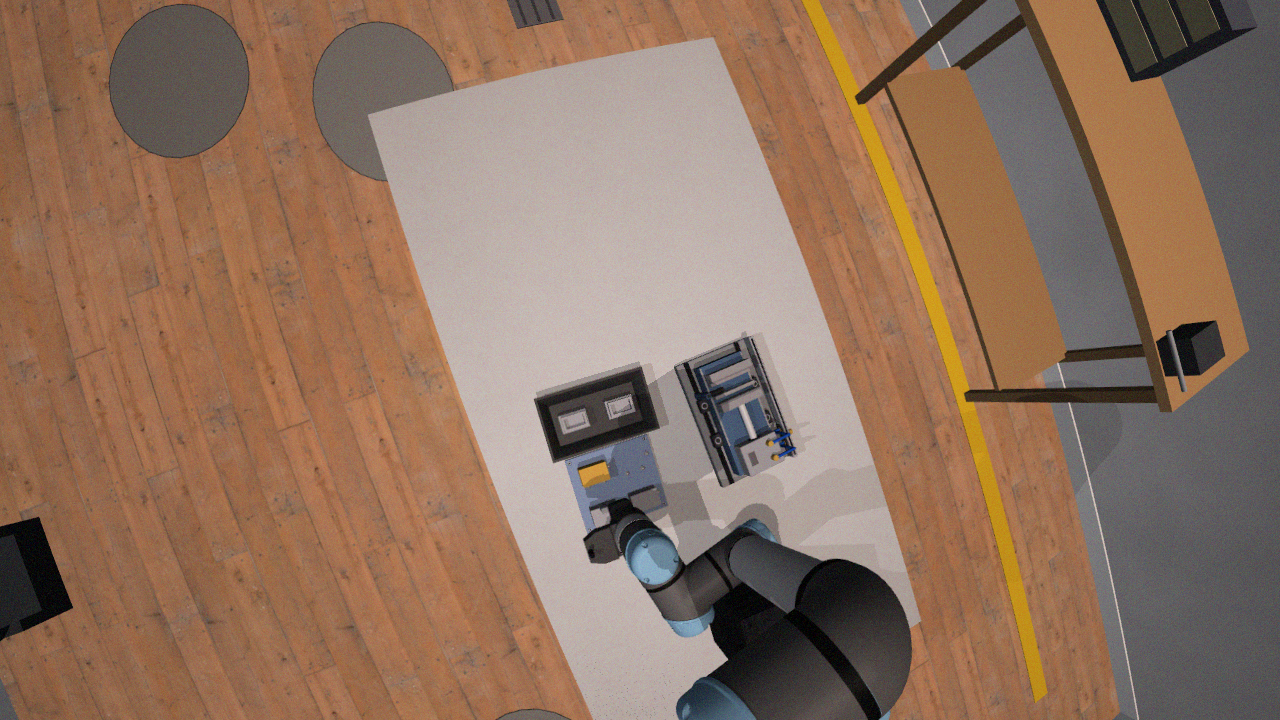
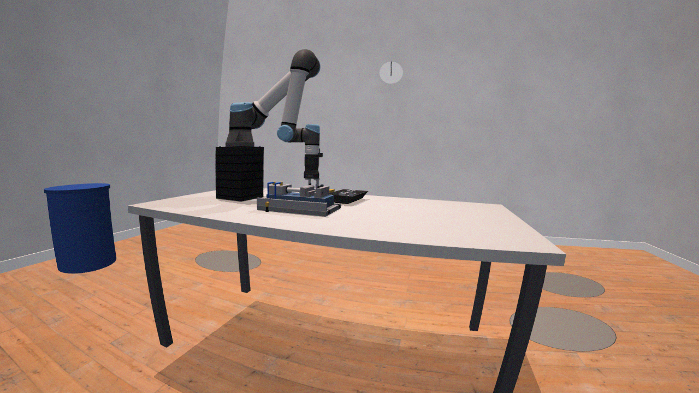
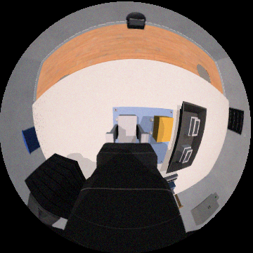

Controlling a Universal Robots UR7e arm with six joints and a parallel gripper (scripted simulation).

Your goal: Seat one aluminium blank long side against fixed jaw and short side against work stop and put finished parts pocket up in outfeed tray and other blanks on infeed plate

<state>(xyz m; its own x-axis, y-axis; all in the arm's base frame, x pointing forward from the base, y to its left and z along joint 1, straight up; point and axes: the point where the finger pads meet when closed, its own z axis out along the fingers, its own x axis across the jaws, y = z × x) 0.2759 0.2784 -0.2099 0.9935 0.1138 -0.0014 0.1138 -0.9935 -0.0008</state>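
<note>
In the wrist view my gripper (image 3: pixel 127 128) is shut on a pale grey aluminium blank (image 3: pixel 126 127) that sits on the blue infeed plate (image 3: pixel 142 131); one finger is on each long side. A yellow brass blank (image 3: pixel 162 128) lies on the same plate to the right. From above, the gripper (image 1: pixel 617 512) hides the aluminium blank, and the brass blank (image 1: pixel 594 471) shows beside it on the plate (image 1: pixel 615 483). The dark outfeed tray (image 1: pixel 599 411) holds two finished parts with pockets up. The vise (image 1: pixel 735 408) stands to the right with nothing in its opening.
The arm's black pedestal (image 2: pixel 239 172) stands at the table's near end behind the vise (image 2: pixel 298 197). A blue barrel (image 2: pixel 80 225) is on the floor beside the table. A wooden bench (image 1: pixel 984 232) stands beyond the yellow floor line.
</note>
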